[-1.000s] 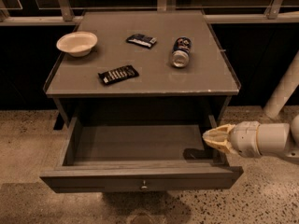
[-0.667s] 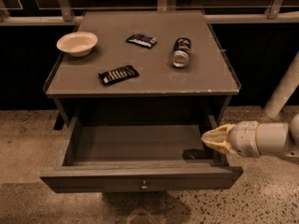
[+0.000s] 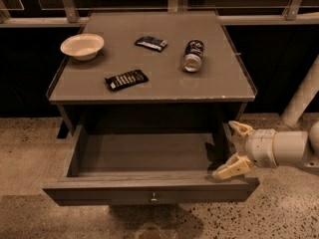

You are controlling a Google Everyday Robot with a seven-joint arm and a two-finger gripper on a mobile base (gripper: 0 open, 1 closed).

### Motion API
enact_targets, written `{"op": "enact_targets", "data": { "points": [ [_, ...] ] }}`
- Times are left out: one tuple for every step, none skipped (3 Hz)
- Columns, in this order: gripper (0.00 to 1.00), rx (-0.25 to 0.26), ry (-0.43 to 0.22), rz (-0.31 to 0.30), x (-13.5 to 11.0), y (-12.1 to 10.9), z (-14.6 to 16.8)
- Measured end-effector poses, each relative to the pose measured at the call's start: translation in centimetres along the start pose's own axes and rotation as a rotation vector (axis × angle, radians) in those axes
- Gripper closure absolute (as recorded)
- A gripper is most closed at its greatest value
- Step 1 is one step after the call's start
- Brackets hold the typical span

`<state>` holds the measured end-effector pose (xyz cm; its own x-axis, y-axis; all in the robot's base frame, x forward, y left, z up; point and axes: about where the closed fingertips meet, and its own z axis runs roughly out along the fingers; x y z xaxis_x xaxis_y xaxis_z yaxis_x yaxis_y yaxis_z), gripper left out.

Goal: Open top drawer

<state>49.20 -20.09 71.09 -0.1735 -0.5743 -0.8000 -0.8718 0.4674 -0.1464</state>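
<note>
The top drawer stands pulled far out from under the grey tabletop. Its grey front panel has a small round metal knob at the centre, and its inside holds nothing. My gripper comes in from the right on a white arm. It sits at the drawer's right side wall, near the front right corner. Its two tan fingers are spread apart, one toward the back and one toward the front, with nothing between them.
On the tabletop lie a white bowl, a dark snack bar, a small dark packet and a can on its side. A white post stands at the right. Speckled floor surrounds the cabinet.
The gripper's fingers have spread apart; earlier they were together at the drawer's right side. The drawer stays pulled out.
</note>
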Motion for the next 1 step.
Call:
{"op": "enact_targets", "data": {
  "points": [
    [0.0, 0.0, 0.0, 0.0, 0.0, 0.0, 0.0]
  ]
}}
